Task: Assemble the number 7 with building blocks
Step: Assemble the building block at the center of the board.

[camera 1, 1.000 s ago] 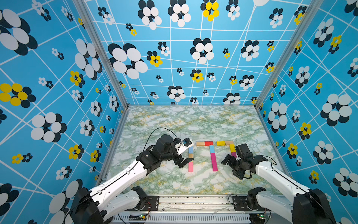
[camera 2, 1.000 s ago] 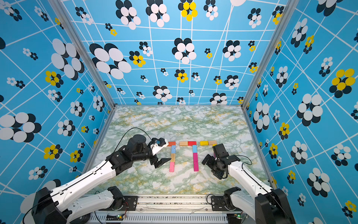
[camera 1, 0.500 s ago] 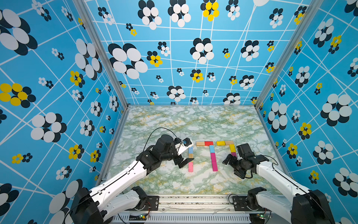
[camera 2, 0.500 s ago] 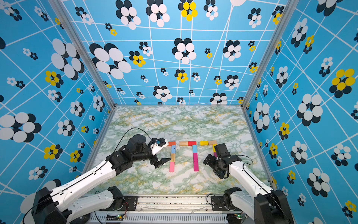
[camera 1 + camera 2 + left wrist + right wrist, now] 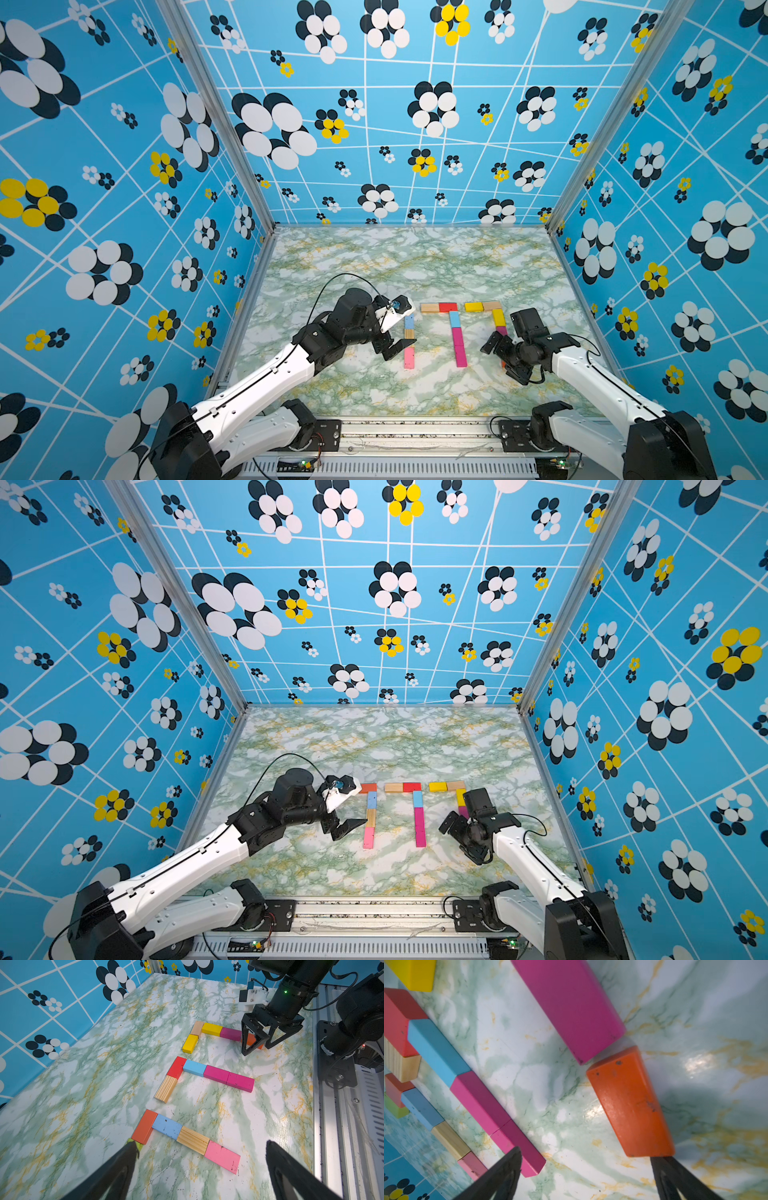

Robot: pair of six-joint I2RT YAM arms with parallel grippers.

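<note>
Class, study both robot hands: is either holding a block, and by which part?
Neither holds anything. The left hand and right hand stand open; the orange block lies loose beside the right one.

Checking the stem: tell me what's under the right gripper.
An orange block lies flat under the open right gripper, by the magenta block's end. In both top views it's mostly covered.

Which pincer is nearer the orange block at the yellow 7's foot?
Right. The right pincer hangs open at the orange block; left pincer is by the farthest 7's stem.
</note>
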